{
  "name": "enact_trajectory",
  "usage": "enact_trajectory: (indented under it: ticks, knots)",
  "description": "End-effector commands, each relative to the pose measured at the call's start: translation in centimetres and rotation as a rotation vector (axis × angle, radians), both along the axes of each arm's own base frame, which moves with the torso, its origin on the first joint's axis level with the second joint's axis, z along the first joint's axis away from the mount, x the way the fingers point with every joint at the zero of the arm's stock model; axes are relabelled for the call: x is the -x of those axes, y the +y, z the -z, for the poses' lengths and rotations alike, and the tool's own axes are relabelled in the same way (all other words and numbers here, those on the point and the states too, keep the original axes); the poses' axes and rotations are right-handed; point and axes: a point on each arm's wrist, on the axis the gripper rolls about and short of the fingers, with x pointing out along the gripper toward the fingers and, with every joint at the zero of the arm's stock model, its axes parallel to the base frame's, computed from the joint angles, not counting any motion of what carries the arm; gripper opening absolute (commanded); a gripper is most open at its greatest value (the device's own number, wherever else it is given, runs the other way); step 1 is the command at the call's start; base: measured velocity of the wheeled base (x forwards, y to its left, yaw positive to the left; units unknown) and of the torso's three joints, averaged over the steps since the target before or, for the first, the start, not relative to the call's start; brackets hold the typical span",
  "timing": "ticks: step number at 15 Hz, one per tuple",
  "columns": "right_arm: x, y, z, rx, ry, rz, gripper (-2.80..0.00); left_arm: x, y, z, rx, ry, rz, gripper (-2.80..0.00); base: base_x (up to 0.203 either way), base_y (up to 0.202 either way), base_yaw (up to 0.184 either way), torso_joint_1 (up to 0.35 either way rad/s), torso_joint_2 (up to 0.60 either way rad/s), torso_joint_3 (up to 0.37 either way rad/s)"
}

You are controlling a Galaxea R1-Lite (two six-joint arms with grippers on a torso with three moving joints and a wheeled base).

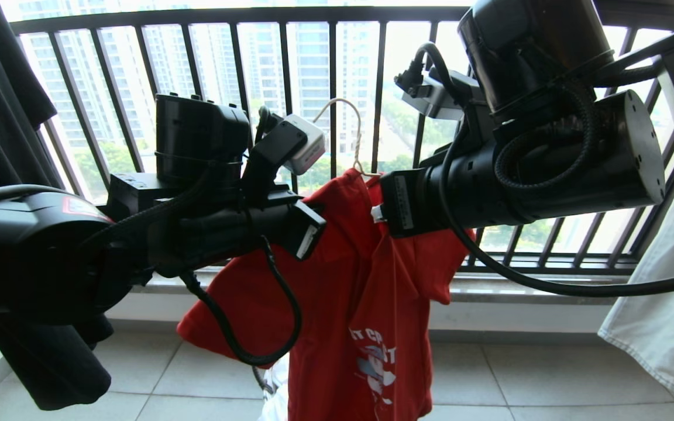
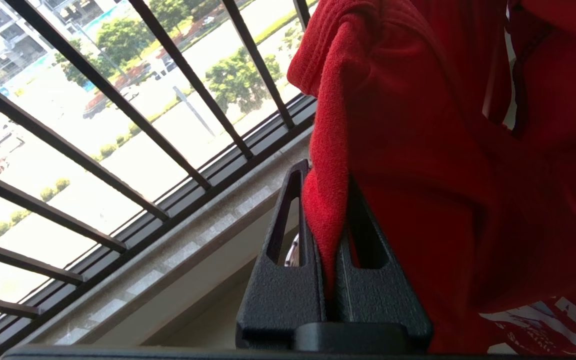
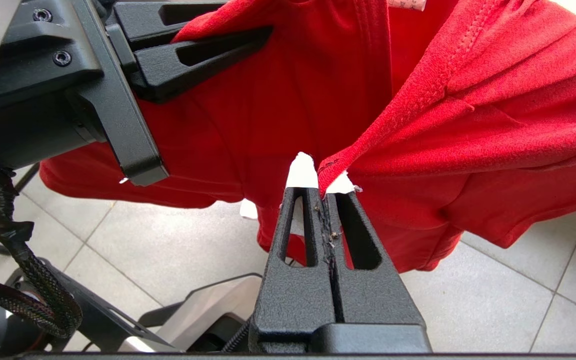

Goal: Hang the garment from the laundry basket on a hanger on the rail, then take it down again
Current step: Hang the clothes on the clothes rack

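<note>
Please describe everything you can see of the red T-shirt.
The red T-shirt is soft knit cloth with a white-and-blue chest print. It hangs bunched and creased before the balcony railing, above the tiled floor. The cream wire hanger rises from its neck. The left gripper pinches a fold; the right gripper clamps a stitched edge.

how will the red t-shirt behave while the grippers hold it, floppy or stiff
Likely floppy: the red T-shirt sags in folds below the left gripper and right gripper, each pinching only an edge. Probably light, since two small pinches seem to carry it. It may slide off if pulled unevenly.
</note>
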Motion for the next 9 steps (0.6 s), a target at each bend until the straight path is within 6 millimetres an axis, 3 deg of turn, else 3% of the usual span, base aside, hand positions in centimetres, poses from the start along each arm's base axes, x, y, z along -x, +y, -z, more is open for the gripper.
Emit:
enact_trajectory:
  ticks: [1,5,9]
  knots:
    - [0.1,-0.4,-0.3,0.004,-0.012,0.007,-2.80,-0.6,-0.6,0.4,0.022,0.021,-0.005,-2.80,0.000,0.000,0.000,0.000,0.00,0.000]
    - [-0.6,-2.2,-1.2,0.030,-0.074,0.055,-2.80,-1.9,-2.1,0.0,0.187,-0.061,-0.002,-2.80,0.000,0.000,0.000,0.000,0.00,0.000]
    - [-1.6,-2.1,-2.3,-0.005,-0.191,0.053,-2.80,-1.0,-3.8,0.3,0.257,-0.042,0.043,-2.80,0.000,0.000,0.000,0.000,0.00,0.000]
